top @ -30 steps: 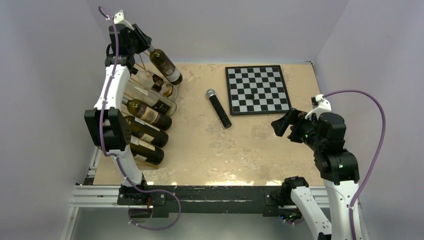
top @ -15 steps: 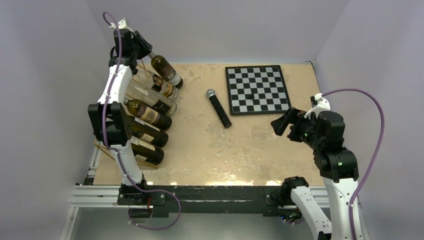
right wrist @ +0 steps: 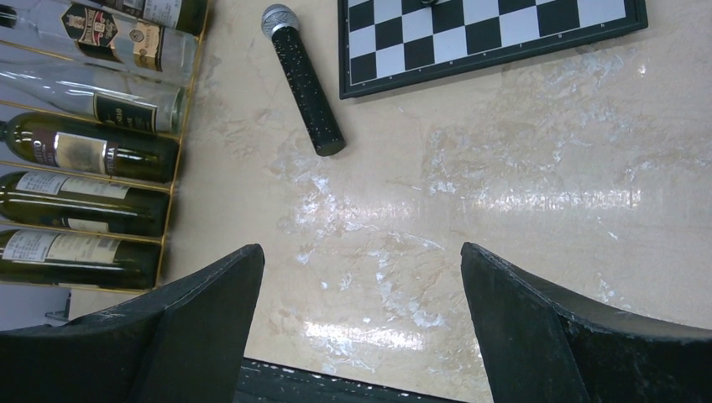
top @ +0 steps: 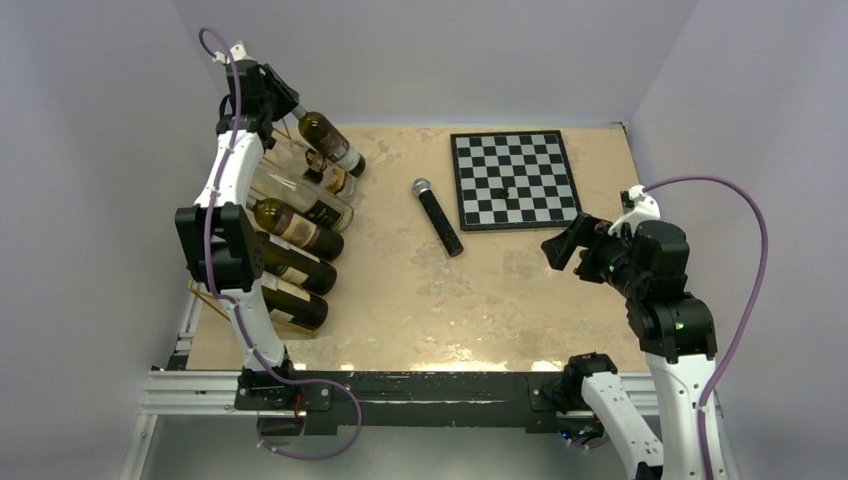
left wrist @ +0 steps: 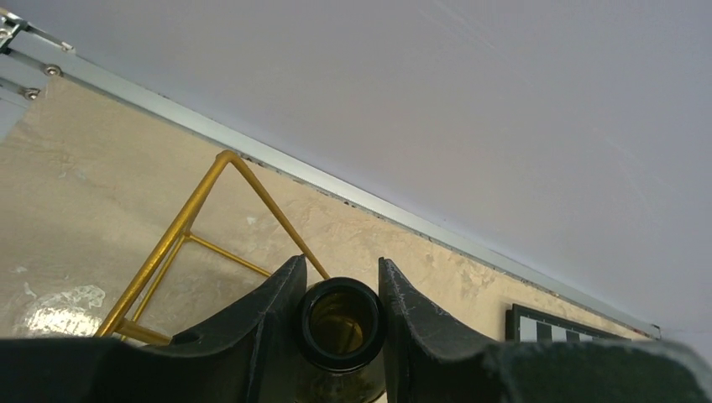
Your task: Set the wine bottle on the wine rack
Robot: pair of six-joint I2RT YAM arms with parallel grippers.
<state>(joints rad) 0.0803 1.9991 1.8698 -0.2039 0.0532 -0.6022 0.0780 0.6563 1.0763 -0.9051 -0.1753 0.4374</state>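
My left gripper [top: 283,100] is shut on the neck of a dark wine bottle [top: 330,142] with a pale label, held tilted at the far top end of the gold wire wine rack [top: 292,130]. In the left wrist view the bottle's open mouth [left wrist: 340,324] sits between my fingers [left wrist: 269,311], with the rack's gold triangular end [left wrist: 197,227] behind it. Several other bottles [top: 295,228] lie on the rack along the table's left side. My right gripper [top: 562,243] is open and empty, over bare table at the right [right wrist: 361,260].
A black microphone [top: 438,217] lies mid-table, also in the right wrist view [right wrist: 302,77]. A black-and-white chessboard [top: 515,180] lies at the back right. The enclosure walls stand close behind and left of the rack.
My left gripper has carried the bottle slightly to the front and down toward the rack's top end. The right arm has barely moved.
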